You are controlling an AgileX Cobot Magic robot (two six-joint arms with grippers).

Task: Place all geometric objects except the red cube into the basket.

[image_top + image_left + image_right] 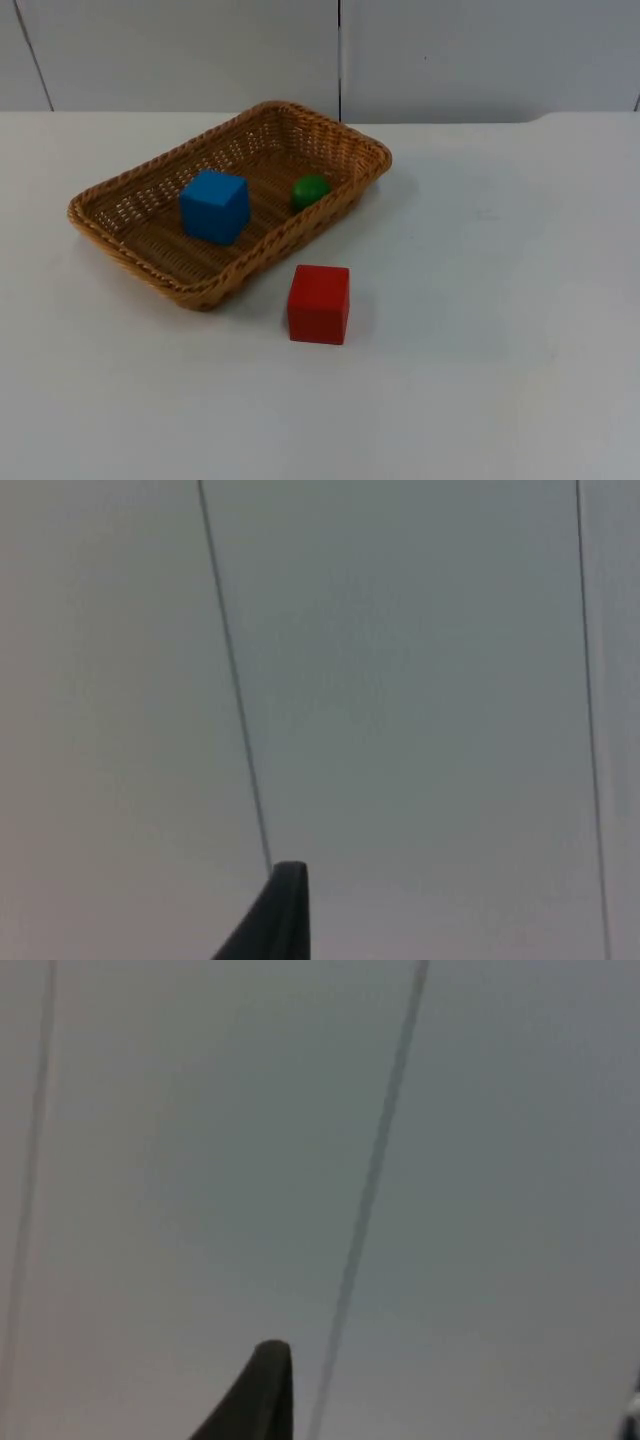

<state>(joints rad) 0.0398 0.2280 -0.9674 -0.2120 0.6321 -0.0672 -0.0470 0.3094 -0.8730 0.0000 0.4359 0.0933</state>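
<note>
A woven wicker basket (pixel 120 232) lies at the left middle of the table in the top view. Inside it a blue cube (pixel 214 205) rests near the centre, and a green ball (pixel 310 190) sits against the basket's right wall. A red cube (pixel 319 303) stands on the table just in front of the basket's near right side, a small gap apart from the rim. My left gripper (pixel 285 910) is raised and faces the grey partition wall (pixel 400 680). My right gripper (pixel 262 1390) also waits, facing the partition wall (pixel 200 1160).
The white table (pixel 480 300) stretches wide to the right of the basket and in front of the red cube. The grey partition wall (pixel 450 50) closes off the far edge.
</note>
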